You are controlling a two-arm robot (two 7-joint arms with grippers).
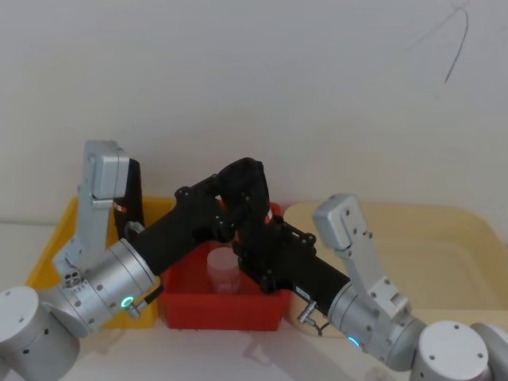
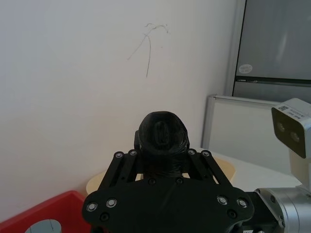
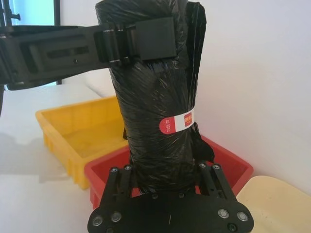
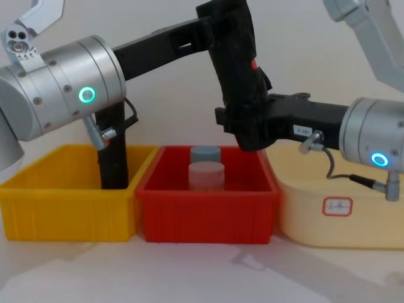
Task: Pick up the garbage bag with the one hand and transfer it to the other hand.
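Left claw (image 4: 219, 17) and right claw (image 4: 244, 126) grip garbage bag (image 4: 237, 69) (red bin (image 4: 208, 214) holds jars (image 4: 206, 175)).

Black garbage bag (image 1: 244, 184) above red bin (image 1: 226, 311), yellow bin (image 1: 49, 252) beside it

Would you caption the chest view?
Left end effector and right end effector grip the thick black bag roll above the red plastic bin.

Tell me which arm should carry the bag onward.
Right, most likely. The right gripper clamps the bag's lower end above the red bin; the left gripper holds its top and need only let go.
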